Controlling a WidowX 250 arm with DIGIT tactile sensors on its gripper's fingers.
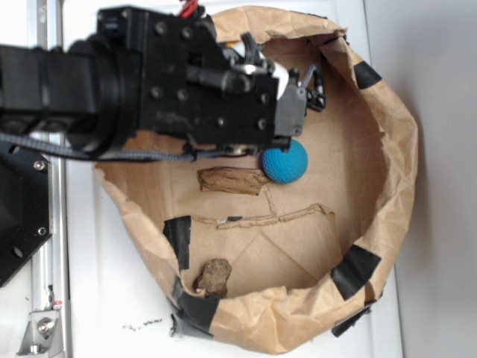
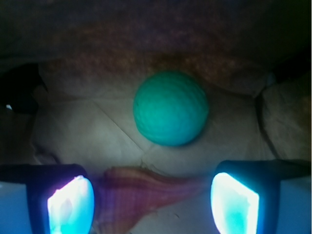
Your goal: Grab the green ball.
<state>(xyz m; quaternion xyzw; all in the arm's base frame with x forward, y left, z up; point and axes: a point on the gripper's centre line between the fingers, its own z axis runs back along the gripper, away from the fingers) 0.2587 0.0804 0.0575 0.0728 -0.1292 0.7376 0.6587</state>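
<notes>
Only one ball shows. In the exterior view it is a bright blue ball (image 1: 285,162) on the floor of the paper bag (image 1: 387,149), half tucked under my gripper (image 1: 298,108). In the wrist view the same ball (image 2: 170,108) looks teal under tinted light and lies ahead of the gripper (image 2: 152,197), apart from it. The fingers (image 2: 70,204) stand wide open, with only a tapered, reddish-brown object (image 2: 156,187) below the gap. The green ball is hidden or out of view; the arm covers the bag's upper left.
The bag's crumpled walls ring the floor, patched with black tape (image 1: 356,268). A bark piece (image 1: 231,180) lies left of the ball and a brown lump (image 1: 214,277) sits by the near wall. A torn paper ridge (image 1: 272,218) crosses the floor.
</notes>
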